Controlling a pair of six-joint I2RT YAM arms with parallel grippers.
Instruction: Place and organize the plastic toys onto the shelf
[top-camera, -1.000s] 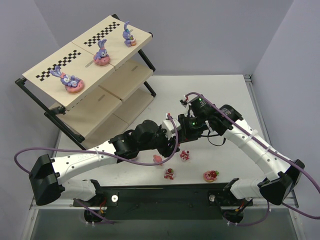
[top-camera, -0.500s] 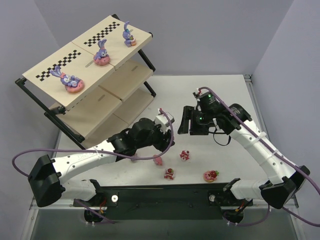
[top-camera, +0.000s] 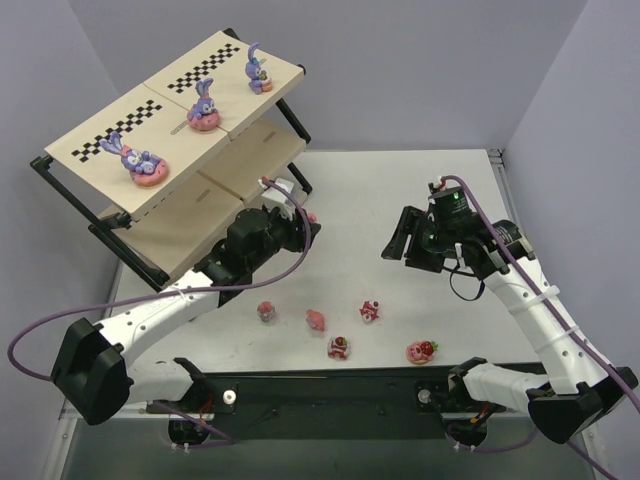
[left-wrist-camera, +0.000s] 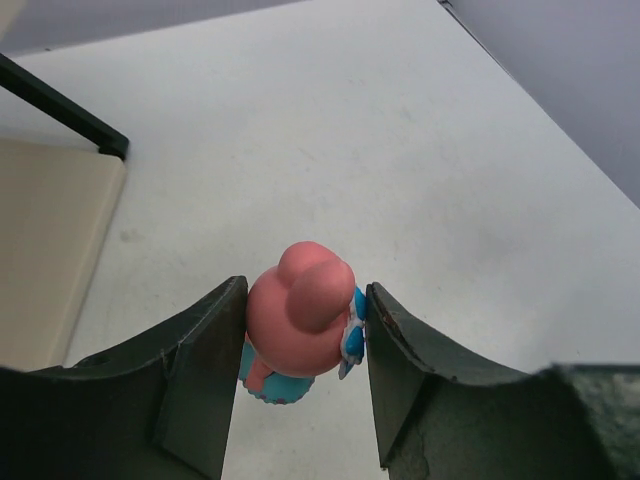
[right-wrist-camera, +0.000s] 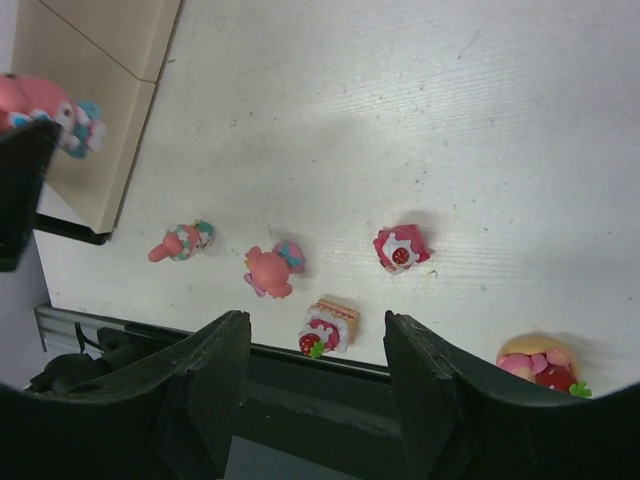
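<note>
My left gripper (top-camera: 302, 224) is shut on a pink rounded figure with a blue base (left-wrist-camera: 300, 318) and holds it above the table, just right of the shelf (top-camera: 190, 215). The figure also shows in the right wrist view (right-wrist-camera: 45, 105). Three purple bunnies (top-camera: 203, 107) stand on the shelf's top board. Several small pink and red toys lie near the table's front edge: one (top-camera: 266, 312), one (top-camera: 316, 319), one (top-camera: 369, 311), a strawberry-topped one (top-camera: 339, 347) and one (top-camera: 421, 350). My right gripper (top-camera: 398, 243) is open and empty, high over the table's right half.
The shelf's black frame leg (left-wrist-camera: 60, 110) and lower board (left-wrist-camera: 40, 250) are left of the held figure. The black base rail (top-camera: 330, 385) runs along the near edge in front of the loose toys. The right wrist view shows the toys (right-wrist-camera: 326, 326) below.
My left gripper moved up and left from the table's middle toward the shelf, carrying the pink figure. My right arm pulled back to the right. A toy that the left arm covered now shows.
</note>
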